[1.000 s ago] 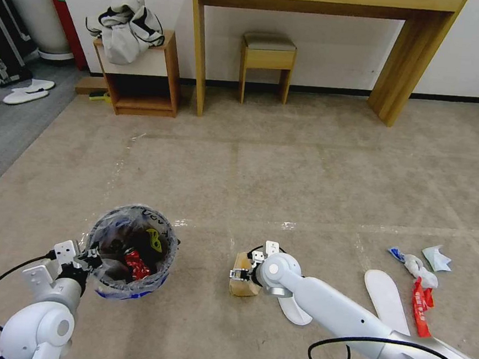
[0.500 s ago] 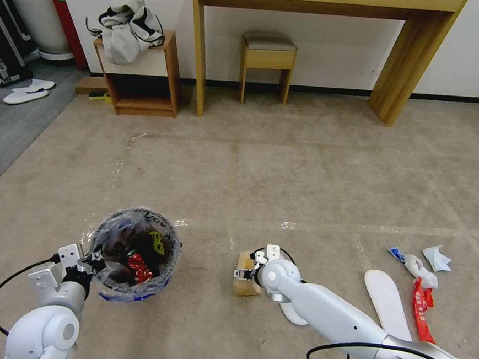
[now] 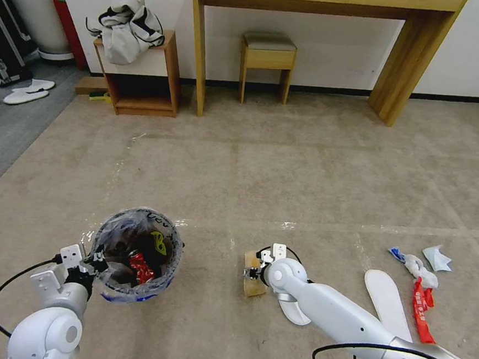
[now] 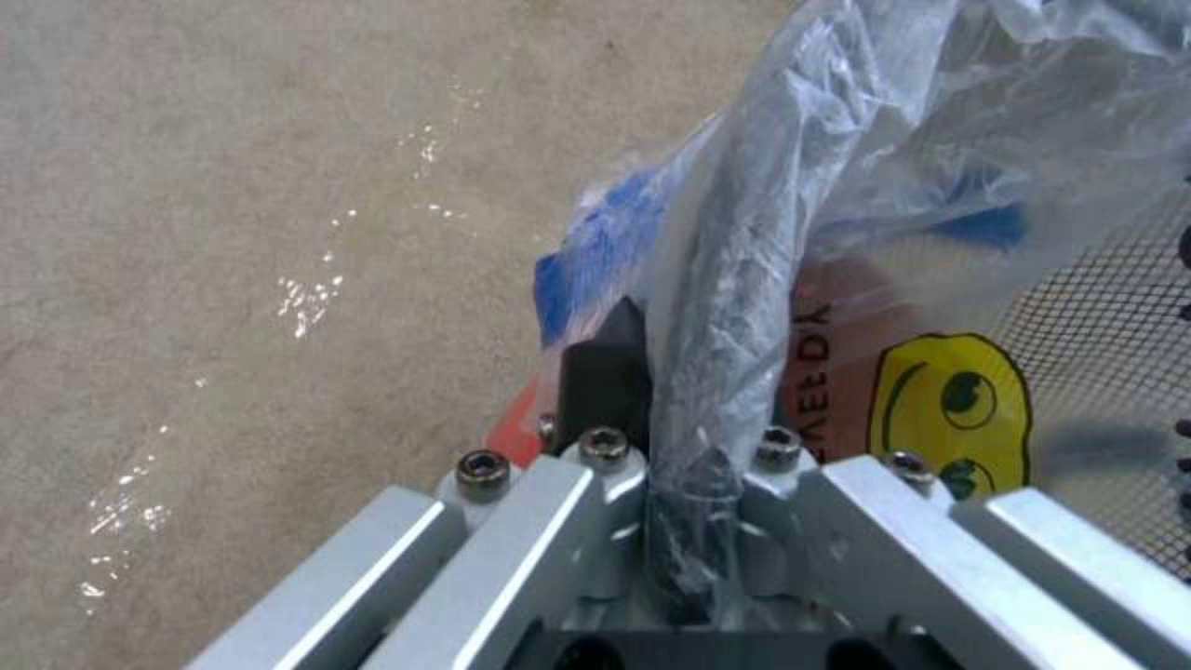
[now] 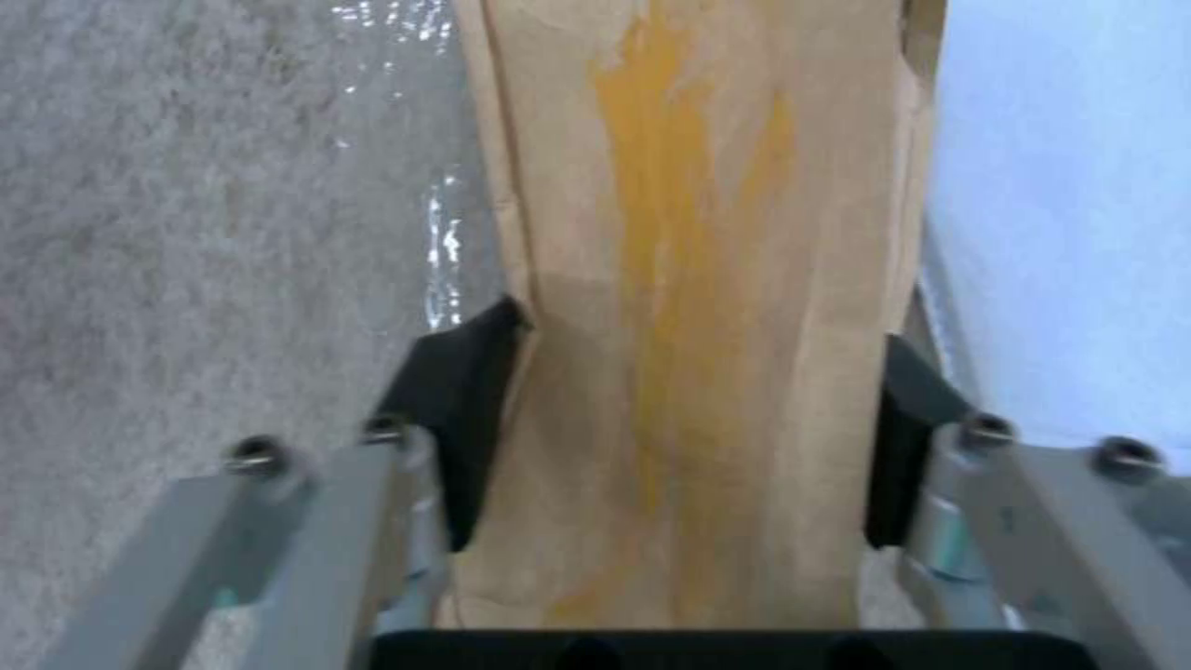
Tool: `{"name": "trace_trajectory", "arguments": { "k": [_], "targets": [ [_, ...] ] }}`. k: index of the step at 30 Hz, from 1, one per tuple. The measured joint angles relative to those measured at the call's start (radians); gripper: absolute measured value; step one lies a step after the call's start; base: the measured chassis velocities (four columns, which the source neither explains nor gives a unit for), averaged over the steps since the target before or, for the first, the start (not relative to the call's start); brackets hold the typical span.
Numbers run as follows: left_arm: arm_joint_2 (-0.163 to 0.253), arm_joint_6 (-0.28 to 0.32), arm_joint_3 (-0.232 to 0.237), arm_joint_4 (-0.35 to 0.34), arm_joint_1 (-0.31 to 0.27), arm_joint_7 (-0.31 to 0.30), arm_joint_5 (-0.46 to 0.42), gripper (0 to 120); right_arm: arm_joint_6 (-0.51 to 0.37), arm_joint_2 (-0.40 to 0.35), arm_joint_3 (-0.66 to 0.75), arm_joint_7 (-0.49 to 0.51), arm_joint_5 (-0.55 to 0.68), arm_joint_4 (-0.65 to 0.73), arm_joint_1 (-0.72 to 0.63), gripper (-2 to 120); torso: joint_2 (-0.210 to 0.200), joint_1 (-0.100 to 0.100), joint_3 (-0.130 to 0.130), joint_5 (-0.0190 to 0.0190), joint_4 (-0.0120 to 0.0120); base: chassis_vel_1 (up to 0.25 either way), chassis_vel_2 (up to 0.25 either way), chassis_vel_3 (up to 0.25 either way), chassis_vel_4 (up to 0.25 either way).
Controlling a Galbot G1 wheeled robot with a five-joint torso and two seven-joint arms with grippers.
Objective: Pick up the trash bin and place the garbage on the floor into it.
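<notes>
On the beige carpeted floor, the small round black mesh trash bin with a blue band and clear plastic liner (image 3: 133, 259) stands near the front left, its rim pinched between the clenched fingers of the left gripper (image 3: 94, 260). Toward the middle front, the right gripper (image 3: 253, 270) is closing its fingers around a crumpled brown paper bag (image 5: 695, 307), just beside a flat white slipper (image 3: 295, 312). The bag looks light and soft, likely to crush, best held across its folded sides.
</notes>
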Motion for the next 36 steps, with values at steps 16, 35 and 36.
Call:
{"name": "trace_trajectory", "arguments": {
  "k": [16,35,36],
  "targets": [
    [0.039,0.013,0.021,0.003,-0.009,-0.007,-0.024,1,0.014,-0.105,0.061,0.021,0.033,0.107,0.004,2,0.0,0.0,0.0,-0.0001,0.0001,0.0,0.0,0.0,0.0],
    [0.092,0.029,0.081,0.052,-0.082,0.0,-0.072,1,0.027,-0.307,0.324,0.012,0.081,0.446,-0.091,2,0.0,0.0,0.0,-0.0002,0.0,0.0,0.0,0.0,0.0],
    [0.1,0.034,0.094,0.058,-0.097,-0.004,-0.081,1,0.031,-0.331,0.379,0.002,0.081,0.498,-0.111,2,0.0,0.0,0.0,0.0,0.0,0.0,0.0,0.0,0.0]
  ]
}}
